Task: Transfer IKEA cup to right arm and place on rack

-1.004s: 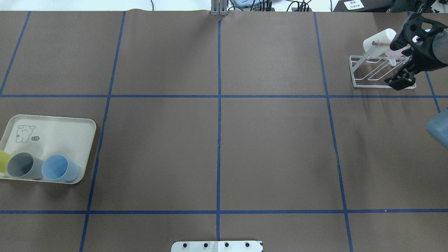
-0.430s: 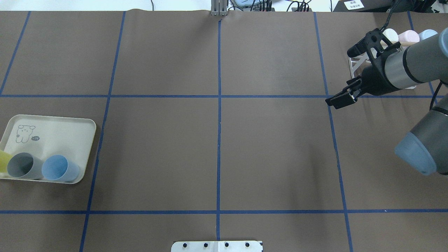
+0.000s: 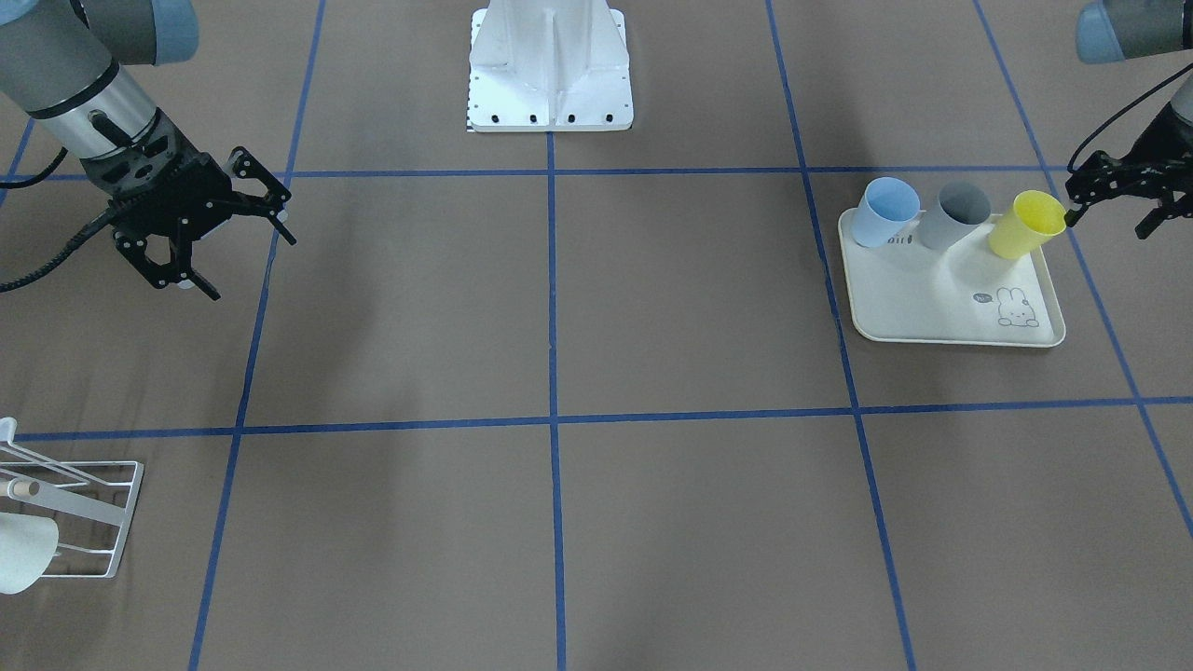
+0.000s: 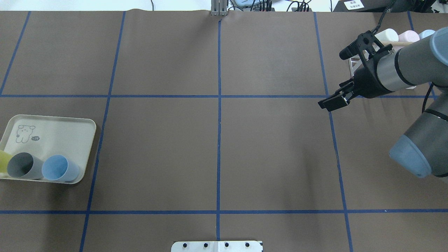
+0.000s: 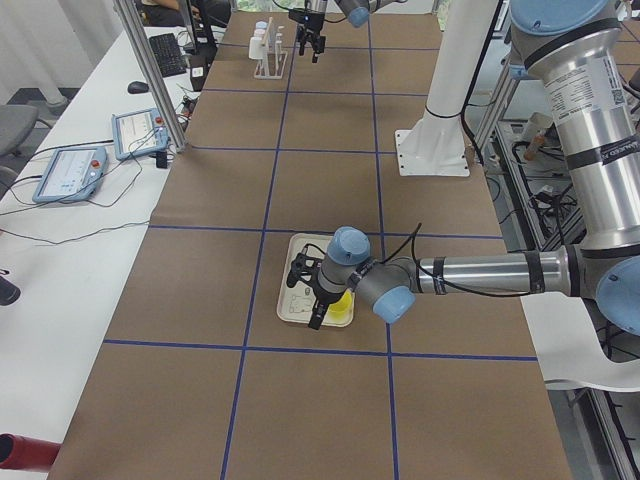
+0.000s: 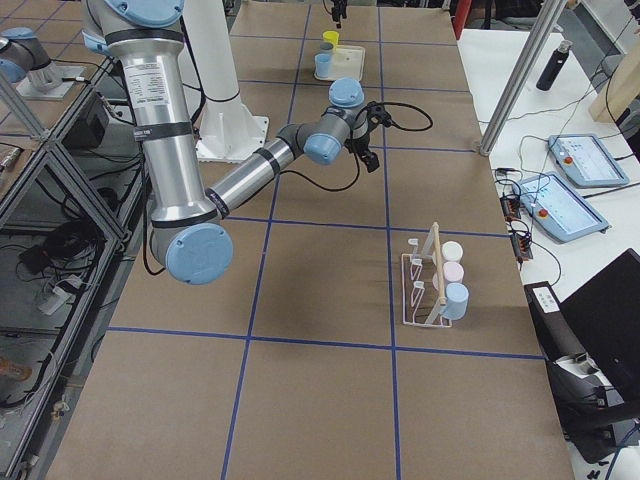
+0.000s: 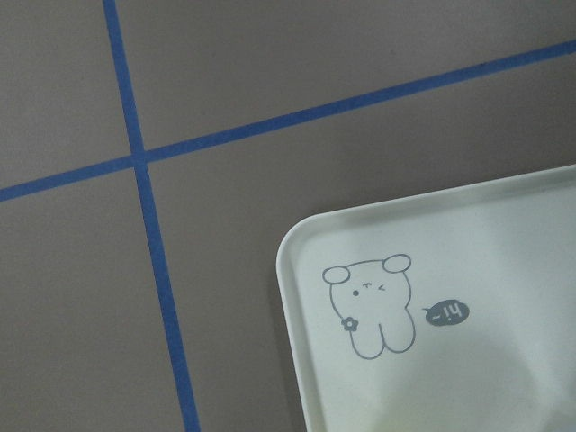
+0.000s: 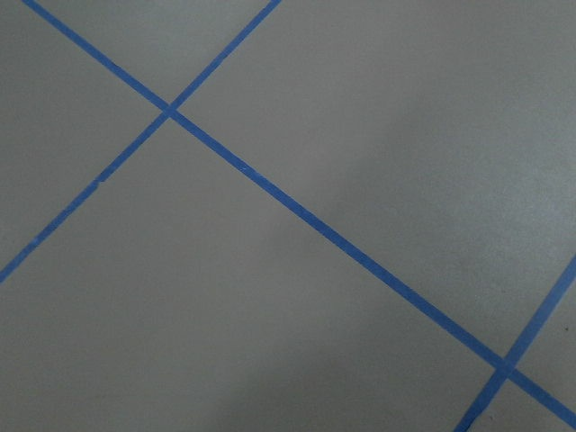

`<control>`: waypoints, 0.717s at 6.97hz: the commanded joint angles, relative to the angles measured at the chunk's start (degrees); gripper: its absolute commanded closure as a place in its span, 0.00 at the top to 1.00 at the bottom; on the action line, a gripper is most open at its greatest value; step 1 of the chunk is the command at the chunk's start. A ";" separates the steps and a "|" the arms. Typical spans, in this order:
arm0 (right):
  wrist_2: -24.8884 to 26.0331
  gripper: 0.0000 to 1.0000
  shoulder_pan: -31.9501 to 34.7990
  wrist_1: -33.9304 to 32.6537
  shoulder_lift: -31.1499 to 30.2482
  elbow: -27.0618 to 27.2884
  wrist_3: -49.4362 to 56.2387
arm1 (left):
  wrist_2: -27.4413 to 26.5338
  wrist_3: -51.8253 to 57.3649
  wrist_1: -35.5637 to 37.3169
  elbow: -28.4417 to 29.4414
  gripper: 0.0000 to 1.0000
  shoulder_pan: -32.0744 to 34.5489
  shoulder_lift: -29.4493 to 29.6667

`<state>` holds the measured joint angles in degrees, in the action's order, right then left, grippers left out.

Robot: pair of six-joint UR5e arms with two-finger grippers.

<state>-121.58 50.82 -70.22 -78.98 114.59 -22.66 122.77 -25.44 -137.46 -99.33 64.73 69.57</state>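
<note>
Black jaws on the right arm (image 4: 395, 70), spread wide and empty, are swinging from the rack (image 6: 425, 290) toward the desk's (image 4: 157, 157) middle for another handover, while the left arm's (image 5: 480, 272) open jaws are hovering by the yellow cup (image 3: 1025, 224) on the tray (image 3: 941, 326).

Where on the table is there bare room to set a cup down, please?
The middle squares between the tray and the rack, in front of the base, are bare. It is crowded at the tray's edge, where three cups stand beside the left tool. Three more cups sit on the rack, and the right tool hangs open near it.
</note>
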 commanded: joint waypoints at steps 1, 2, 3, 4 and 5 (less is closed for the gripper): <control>0.03 0.99 -0.11 -0.01 -0.12 0.02 -0.01 | 0.45 -0.05 -0.97 0.72 1.00 -2.40 -0.75; 0.03 0.99 -0.19 -0.01 -0.29 -0.07 -0.01 | 0.46 0.04 -1.06 0.72 0.97 -3.54 -1.01; 0.03 0.99 -0.19 -0.01 -0.30 -0.07 -0.01 | 1.15 -0.13 -1.15 0.72 0.60 -3.90 -1.01; 0.03 0.99 -0.19 -0.01 -0.30 -0.07 -0.01 | 2.47 -0.14 -1.06 0.81 0.26 -3.91 -1.01; 0.03 0.99 -0.19 -0.01 -0.30 -0.07 -0.01 | 2.57 -0.14 -1.15 0.98 0.06 -3.99 -1.01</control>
<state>-121.55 50.63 -70.22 -79.27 114.53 -22.68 124.75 -25.56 -138.55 -98.51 60.90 68.57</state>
